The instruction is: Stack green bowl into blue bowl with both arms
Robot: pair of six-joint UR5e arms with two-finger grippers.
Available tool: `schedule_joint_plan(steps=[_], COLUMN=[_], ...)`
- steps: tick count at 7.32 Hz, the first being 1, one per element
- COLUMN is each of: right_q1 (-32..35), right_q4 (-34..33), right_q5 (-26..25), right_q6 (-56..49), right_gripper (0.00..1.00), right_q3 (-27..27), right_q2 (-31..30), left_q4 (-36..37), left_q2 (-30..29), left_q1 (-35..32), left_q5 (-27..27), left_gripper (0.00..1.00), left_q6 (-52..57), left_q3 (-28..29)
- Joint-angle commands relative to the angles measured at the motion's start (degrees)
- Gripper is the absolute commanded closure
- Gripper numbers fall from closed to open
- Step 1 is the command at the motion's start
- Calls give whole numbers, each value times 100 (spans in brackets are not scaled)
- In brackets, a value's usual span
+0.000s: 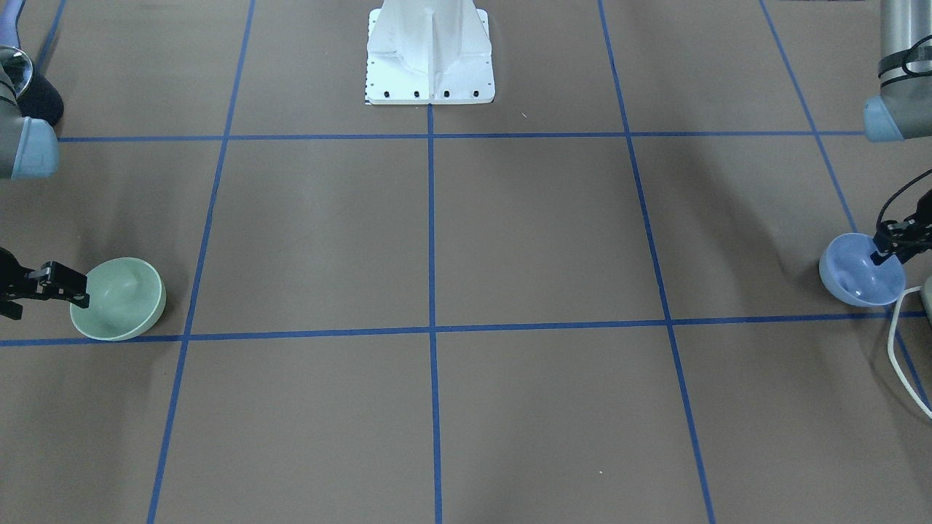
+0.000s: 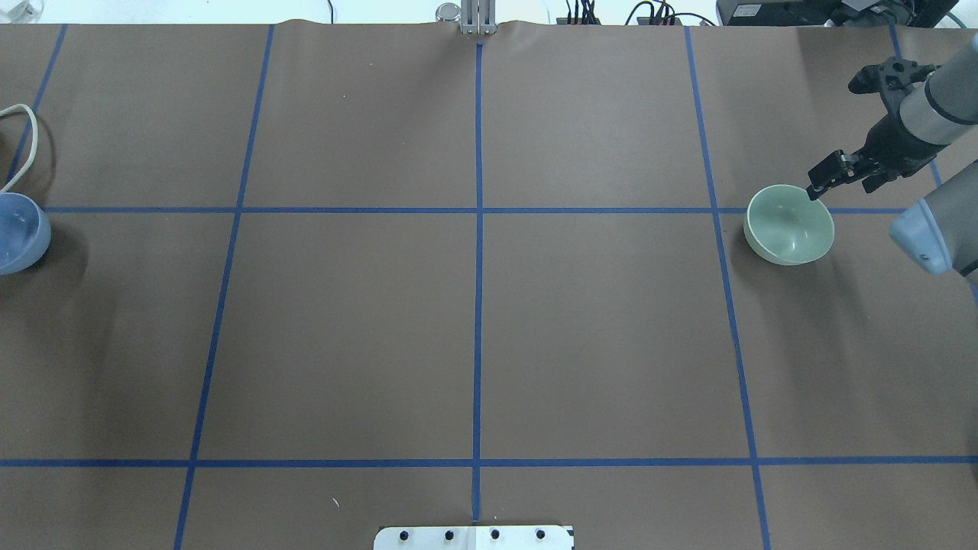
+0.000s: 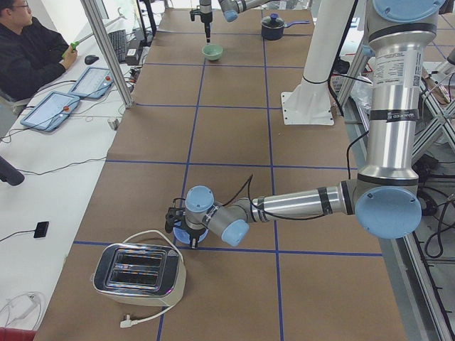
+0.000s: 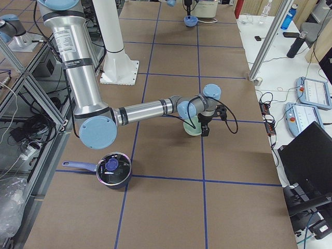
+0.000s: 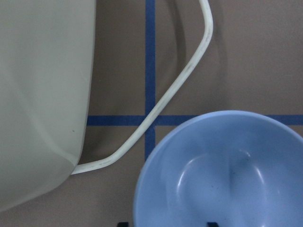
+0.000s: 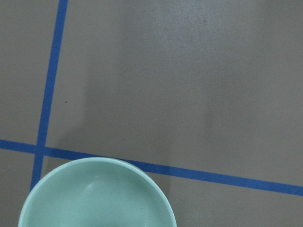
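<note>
Seeming light but slippery, the green bowl (image 1: 120,300) and blue bowl (image 1: 853,275) wanted firm rim pinches; the right end effector (image 1: 77,296) was open; whether the left end effector (image 1: 884,249) was clenched, I couldn't tell.

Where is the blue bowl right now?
The blue bowl sits on the robot's left, at the overhead view's left edge, beside the toaster's white cord, left tool at its rim.

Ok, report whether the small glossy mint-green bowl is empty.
Empty: the small glossy mint-green bowl shows only bare interior in the overhead and right wrist views.
</note>
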Motion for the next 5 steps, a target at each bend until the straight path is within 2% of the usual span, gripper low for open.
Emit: schedule_joint_plan(steps=[1, 2, 5], right_q1=[-1, -1, -1], right_q4=[0, 0, 0], right_q5=[0, 0, 0], right_q6=[9, 9, 0], right_gripper=[0, 0, 0], right_q3=[-5, -5, -14], right_q2=[15, 15, 33], left_q4=[3, 3, 3], left_q2=[-6, -6, -41], left_q1=[18, 27, 44], left_q5=[2, 2, -24], left_gripper=[95, 100, 100], left_q6=[0, 9, 44], left_q3=[0, 0, -35])
